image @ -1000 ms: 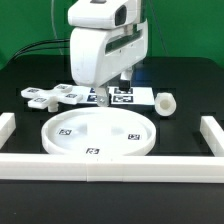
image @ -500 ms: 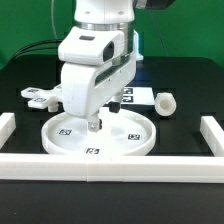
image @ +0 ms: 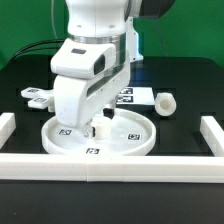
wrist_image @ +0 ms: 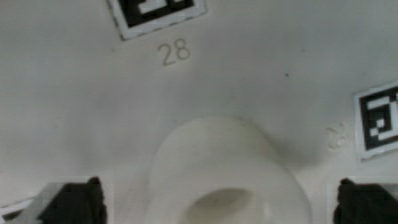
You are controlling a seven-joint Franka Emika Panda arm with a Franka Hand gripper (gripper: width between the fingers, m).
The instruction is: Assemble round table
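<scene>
The wide white rimmed disc (image: 140,141) lies flat near the front of the table, with tags on its face. My gripper (image: 97,127) is open and hangs low over the disc's central hub, which shows between the fingers in the exterior view. In the wrist view the hub (wrist_image: 222,150) rises between my two dark fingertips (wrist_image: 71,203), with a gap on each side, and my gripper (wrist_image: 217,206) holds nothing. The short cylinder post (image: 164,104) lies at the back on the exterior view's right. The cross-shaped flat piece (image: 36,95) lies at the back left, partly behind the arm.
The marker board (image: 138,96) lies behind the disc, partly covered by the arm. White border rails run along the front (image: 110,167), the exterior view's left (image: 5,125) and the right (image: 213,132). The table top is black.
The arm has come forward from over the marker board and lowered over the disc's centre. The gripper stayed open. The parts have not moved.
</scene>
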